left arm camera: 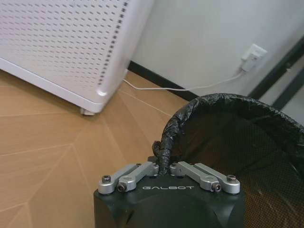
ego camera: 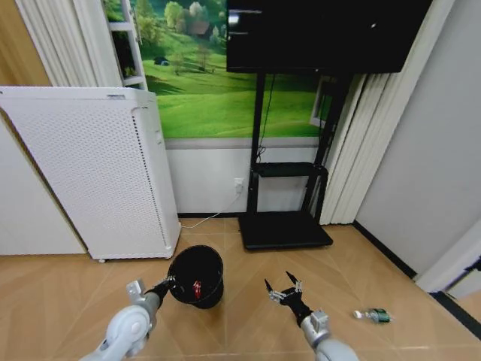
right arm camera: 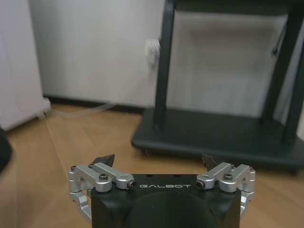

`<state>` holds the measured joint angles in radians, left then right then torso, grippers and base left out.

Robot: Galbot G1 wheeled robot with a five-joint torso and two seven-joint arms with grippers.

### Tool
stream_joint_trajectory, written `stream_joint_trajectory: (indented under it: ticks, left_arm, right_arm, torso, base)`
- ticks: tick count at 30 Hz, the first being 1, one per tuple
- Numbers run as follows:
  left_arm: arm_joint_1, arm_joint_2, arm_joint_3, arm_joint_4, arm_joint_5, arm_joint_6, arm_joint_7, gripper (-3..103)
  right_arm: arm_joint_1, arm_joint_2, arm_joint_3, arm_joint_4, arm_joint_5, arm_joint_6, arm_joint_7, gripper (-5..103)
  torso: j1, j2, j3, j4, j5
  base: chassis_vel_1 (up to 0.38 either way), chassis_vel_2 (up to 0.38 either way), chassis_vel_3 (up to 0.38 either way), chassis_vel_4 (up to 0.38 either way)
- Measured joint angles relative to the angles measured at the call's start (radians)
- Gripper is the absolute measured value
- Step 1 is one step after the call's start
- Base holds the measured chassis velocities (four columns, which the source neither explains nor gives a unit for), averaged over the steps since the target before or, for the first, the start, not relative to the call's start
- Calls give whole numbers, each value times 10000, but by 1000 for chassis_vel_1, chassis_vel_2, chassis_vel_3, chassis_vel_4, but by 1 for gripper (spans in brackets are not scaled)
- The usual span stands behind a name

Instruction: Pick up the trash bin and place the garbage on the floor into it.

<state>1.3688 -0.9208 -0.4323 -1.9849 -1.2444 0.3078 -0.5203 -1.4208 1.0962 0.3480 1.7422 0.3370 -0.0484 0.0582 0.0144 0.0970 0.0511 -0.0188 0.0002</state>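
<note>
The black mesh trash bin (ego camera: pixel 197 276) hangs in front of me with a black liner over its rim. My left gripper (ego camera: pixel 169 284) is shut on the near-left edge of the bin's rim (left arm camera: pixel 166 151). A red-and-white piece of garbage (ego camera: pixel 197 288) lies inside the bin. A small clear bottle with a green label (ego camera: pixel 373 315) lies on the parquet floor (ego camera: pixel 248 323) at the right. My right gripper (ego camera: pixel 284 289) is open and holds nothing, to the right of the bin and left of the bottle. In the right wrist view its fingertips (right arm camera: pixel 105 159) stand wide apart.
A tall white perforated appliance (ego camera: pixel 98 173) stands at the left, its white cable (left arm camera: pixel 190 88) running to a wall socket. A black TV stand (ego camera: pixel 285 218) with a flat base sits against the wall behind the bin. Grey walls close in at the right.
</note>
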Motion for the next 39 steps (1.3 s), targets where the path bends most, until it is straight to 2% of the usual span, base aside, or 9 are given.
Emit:
stream_joint_trajectory:
  ticks: [5, 7, 12, 19, 29, 34, 35, 38, 39]
  left_arm:
    - [748, -20, -1275, -167, -106, 372, 218, 3]
    - [1456, -6, -2464, -224, -217, 683, 535, 3]
    - [2199, -112, -3826, -112, -390, 879, 921, 3]
    - [2493, -274, -4069, -140, -471, 906, 1040, 3]
    - [2261, -401, -3557, -324, -401, 783, 982, 3]
    - [2109, -367, -3389, -380, -459, 726, 901, 3]
    - [2109, -367, -3389, -380, -459, 726, 901, 3]
    - [1949, -298, -3257, -370, -505, 691, 842, 3]
    - [1949, -298, -3257, -370, -505, 691, 842, 3]
  right_arm:
    - [385, 41, -64, -1246, 193, -334, 119, 100]
    - [561, 189, -72, -2094, -149, -342, 113, 100]
    - [827, 494, -103, -3348, -776, -418, 132, 100]
    - [1391, 744, -116, -4733, -1218, -285, 236, 100]
    - [2561, 1197, -527, -6690, -1656, -465, 354, 103]
    - [2920, 1399, -556, -7499, -2052, -390, 490, 84]
    - [2920, 1399, -556, -7499, -2052, -390, 490, 84]
    - [2832, 1363, -523, -7543, -2070, -336, 571, 68]
    - [2832, 1363, -523, -7543, -2070, -336, 571, 68]
  torso:
    - [-1, 1, -2, 4, -7]
    - [-2, 1, -2, 7, -2]
    - [-2, 1, -2, 7, -4]
    - [-2, 1, -2, -2, -5]
    - [-1, 1, -2, 3, -3]
    - [-1, 0, -1, 4, -3]
    - [-1, 0, -1, 4, -3]
    - [-1, 1, -2, 3, -2]
    - [-1, 1, -2, 3, -2]
  base:
    - [29, -6, 17, -17]
    - [87, 90, -80, -59]
    - [38, 64, -36, -40]
    - [0, 0, 0, 0]
    - [0, 0, 0, 0]
    - [0, 0, 0, 0]
    - [0, 0, 0, 0]
    - [0, 0, 0, 0]
    - [0, 0, 0, 0]
